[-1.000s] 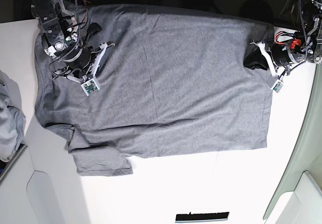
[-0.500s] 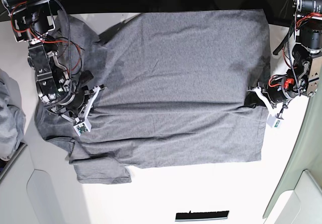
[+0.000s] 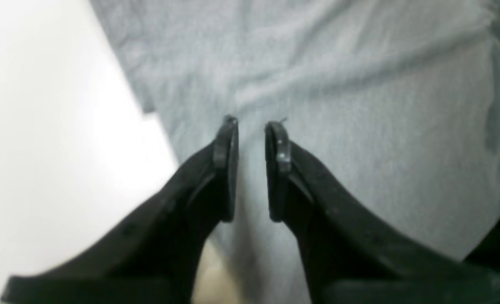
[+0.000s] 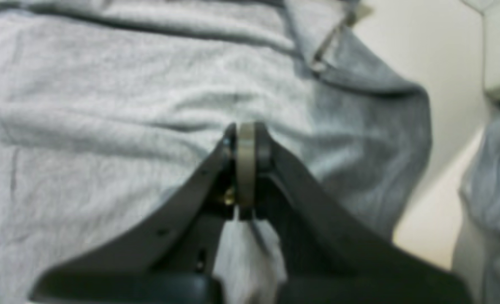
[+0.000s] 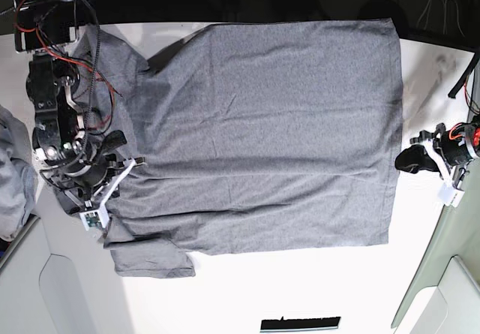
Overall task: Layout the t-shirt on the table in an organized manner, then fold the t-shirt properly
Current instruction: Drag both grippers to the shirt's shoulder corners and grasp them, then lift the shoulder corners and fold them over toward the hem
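With the shirt (image 5: pixel 262 131) spread across the counter (image 5: pixel 315 289), our left tool (image 3: pixel 252 126) parted just above the hem and our right tool (image 4: pixel 245 139) shut on nothing above the cloth near the collar, a one-sided pull could drag the shirt crooked.

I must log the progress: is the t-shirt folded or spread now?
Spread: the t-shirt lies flat and single on the table, sleeve out, no fold yet.
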`<state>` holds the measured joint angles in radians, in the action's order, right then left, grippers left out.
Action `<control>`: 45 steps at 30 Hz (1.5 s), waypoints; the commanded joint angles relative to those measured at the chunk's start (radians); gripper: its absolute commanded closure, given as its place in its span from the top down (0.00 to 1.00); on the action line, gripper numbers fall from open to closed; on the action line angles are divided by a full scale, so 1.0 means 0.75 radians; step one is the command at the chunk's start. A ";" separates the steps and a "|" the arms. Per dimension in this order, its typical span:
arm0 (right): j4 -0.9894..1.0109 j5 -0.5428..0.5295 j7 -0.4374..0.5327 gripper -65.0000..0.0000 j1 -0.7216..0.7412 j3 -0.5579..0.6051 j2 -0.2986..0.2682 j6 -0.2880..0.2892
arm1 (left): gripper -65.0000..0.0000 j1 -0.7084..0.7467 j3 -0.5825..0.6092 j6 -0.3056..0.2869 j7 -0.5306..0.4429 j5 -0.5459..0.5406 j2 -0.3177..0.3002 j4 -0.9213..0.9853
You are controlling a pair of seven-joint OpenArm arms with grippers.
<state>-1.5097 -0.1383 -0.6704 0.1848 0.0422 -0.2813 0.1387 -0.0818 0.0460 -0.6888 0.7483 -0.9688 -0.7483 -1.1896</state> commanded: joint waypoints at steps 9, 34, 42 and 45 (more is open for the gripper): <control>-0.437 -0.085 -0.097 0.15 -0.471 -0.350 -0.114 0.010 | 0.23 0.389 -0.180 -0.013 0.027 -0.140 -0.063 -0.309; 0.090 -0.674 -0.063 0.47 -0.715 -0.709 -0.133 0.436 | 0.58 0.845 -0.562 -0.013 0.080 -0.120 0.167 -0.412; 0.090 -0.829 -0.135 0.47 -0.705 -0.667 -0.130 0.504 | 0.58 0.845 -0.562 -0.013 0.015 0.033 0.251 -0.350; 0.090 -0.835 -0.148 0.47 -0.705 -0.656 -0.130 0.511 | 0.58 0.845 -0.561 -0.013 0.000 0.034 0.252 -0.336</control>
<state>-1.4338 -0.7605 -0.7738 -0.3435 -0.4461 -0.3649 0.5098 0.5488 -0.3660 -0.6891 0.7612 -0.9283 -0.5407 -1.4326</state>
